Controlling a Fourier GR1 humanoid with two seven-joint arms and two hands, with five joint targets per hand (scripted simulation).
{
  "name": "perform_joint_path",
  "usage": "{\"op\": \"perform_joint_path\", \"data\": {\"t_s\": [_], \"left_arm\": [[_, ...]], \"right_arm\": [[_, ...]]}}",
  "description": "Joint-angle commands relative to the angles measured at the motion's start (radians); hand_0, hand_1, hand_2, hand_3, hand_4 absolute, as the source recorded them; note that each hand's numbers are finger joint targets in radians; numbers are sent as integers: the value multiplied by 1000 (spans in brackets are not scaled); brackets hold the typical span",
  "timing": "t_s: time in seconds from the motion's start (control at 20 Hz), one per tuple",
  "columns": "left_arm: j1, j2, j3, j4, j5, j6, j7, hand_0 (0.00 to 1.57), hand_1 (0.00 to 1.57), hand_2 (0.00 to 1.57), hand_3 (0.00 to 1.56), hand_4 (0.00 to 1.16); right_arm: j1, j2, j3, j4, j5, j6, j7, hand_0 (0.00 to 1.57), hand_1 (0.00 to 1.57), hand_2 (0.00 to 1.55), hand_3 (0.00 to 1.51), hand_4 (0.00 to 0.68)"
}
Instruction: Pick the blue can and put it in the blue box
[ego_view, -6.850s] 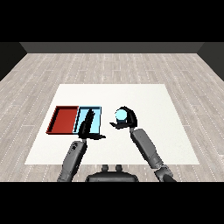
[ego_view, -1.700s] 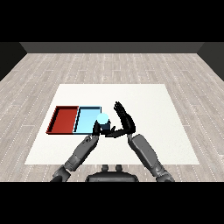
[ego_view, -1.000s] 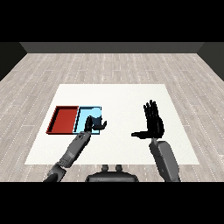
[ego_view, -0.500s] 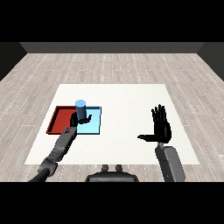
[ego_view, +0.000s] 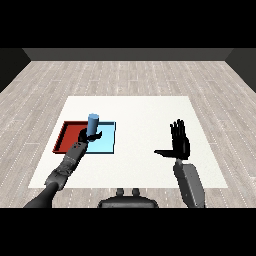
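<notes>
The white rectangular worktop (ego_view: 135, 107) lies bare across its far strip, its middle and its whole right half, so a hand can pass freely there; the only raised things sit at the left: a shallow red tray (ego_view: 66, 135) and a shallow light blue tray (ego_view: 106, 140), side by side and touching, their low rims the sole edges to clear; over the seam between them stands an upright blue cylindrical can (ego_view: 93, 123), with the black left hand (ego_view: 86, 135) curled round its lower part, and the grey left forearm (ego_view: 64, 169) slants in from the lower left, barring the near-left approach; the black right hand (ego_view: 179, 143) hovers fingers spread at the right, well apart from the trays.
</notes>
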Motion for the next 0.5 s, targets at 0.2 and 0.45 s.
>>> {"op": "perform_joint_path", "data": {"t_s": [0.2, 0.45], "left_arm": [[-61, -43, -19, 189, -60, -38, 63, 1442, 1442, 1353, 991, 859], [-20, -55, -4, 224, -51, -92, 101, 1571, 1571, 1431, 0, 781]], "right_arm": [[-46, -6, -54, 101, -30, 38, -10, 0, 0, 0, 0, 0], [11, 25, -19, 75, -15, 54, -47, 0, 0, 0, 0, 0]]}}
